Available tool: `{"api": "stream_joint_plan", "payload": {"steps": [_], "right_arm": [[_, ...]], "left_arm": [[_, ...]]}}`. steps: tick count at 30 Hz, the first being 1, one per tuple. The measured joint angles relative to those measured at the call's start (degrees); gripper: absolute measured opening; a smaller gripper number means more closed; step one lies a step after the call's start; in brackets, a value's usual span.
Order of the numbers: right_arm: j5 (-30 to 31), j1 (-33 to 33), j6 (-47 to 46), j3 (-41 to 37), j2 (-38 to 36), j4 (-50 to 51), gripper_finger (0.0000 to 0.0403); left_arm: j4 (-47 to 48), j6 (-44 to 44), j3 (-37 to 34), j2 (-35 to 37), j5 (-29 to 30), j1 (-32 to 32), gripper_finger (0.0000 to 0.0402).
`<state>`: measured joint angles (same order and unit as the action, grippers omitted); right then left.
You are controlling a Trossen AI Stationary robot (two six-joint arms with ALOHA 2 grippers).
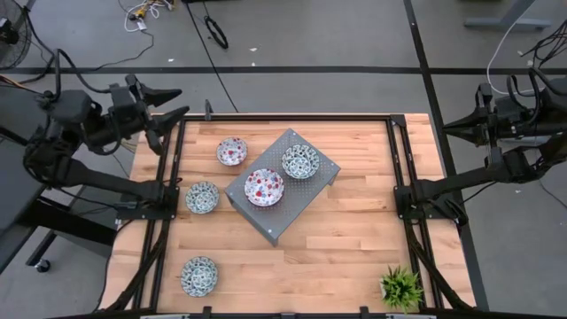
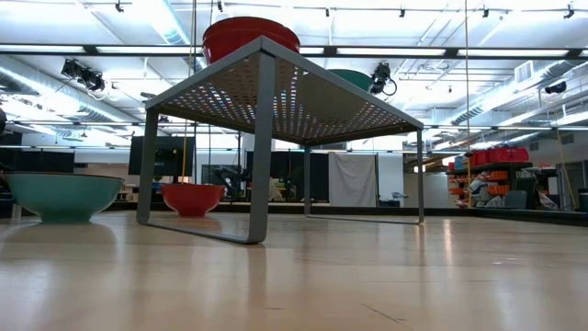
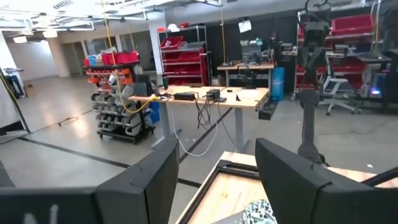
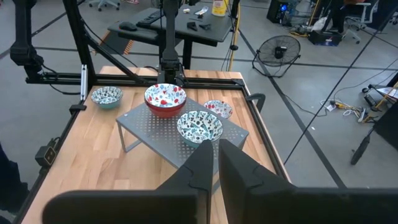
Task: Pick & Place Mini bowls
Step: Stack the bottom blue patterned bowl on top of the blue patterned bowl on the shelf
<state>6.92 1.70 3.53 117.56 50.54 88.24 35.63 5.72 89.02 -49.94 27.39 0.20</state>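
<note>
your left arm is folded back at the upper left of the high frame, off the table's corner, its left pincer (image 1: 173,105) spread wide with nothing between the fingers. your right arm sits pulled back at the upper right, past the table's edge; the right pincer (image 4: 214,163) has its fingers nearly together and empty, pointing across the table toward the bowls.

five small round white ceramic bowls show, all sitting upright with mouths facing up; being round, they have no long axis. a red-patterned bowl (image 1: 264,187) and a teal-patterned bowl (image 1: 300,161) sit side by side on the grey perforated metal stand (image 1: 283,220) at the middle of the frame. a second red-patterned bowl (image 1: 232,151) rests on the table just beside the stand's upper left corner. another teal bowl (image 1: 202,197) lies left of the stand, and a third teal bowl (image 1: 199,276) sits well apart at the lower left.

the light wooden plank table (image 1: 345,248) is framed by black rails, with a small green potted plant (image 1: 400,288) at its lower right. beyond it the room has a grey floor, red storage bins and workbenches.
</note>
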Motion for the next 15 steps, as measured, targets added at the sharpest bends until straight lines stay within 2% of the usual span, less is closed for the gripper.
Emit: {"api": "stream_joint_plan", "payload": {"steps": [9,15], "right_arm": [[0.0,0.0,0.0,0.0,0.0,0.0,0.0027],[0.0,0.0,0.0,0.0,0.0,0.0,0.0027]], "left_arm": [[-2.7,1.6,0.0,-2.4,-0.4,4.0,0.0216],[-2.7,1.5,0.0,-4.2,-5.7,10.1,0.0216]]}}
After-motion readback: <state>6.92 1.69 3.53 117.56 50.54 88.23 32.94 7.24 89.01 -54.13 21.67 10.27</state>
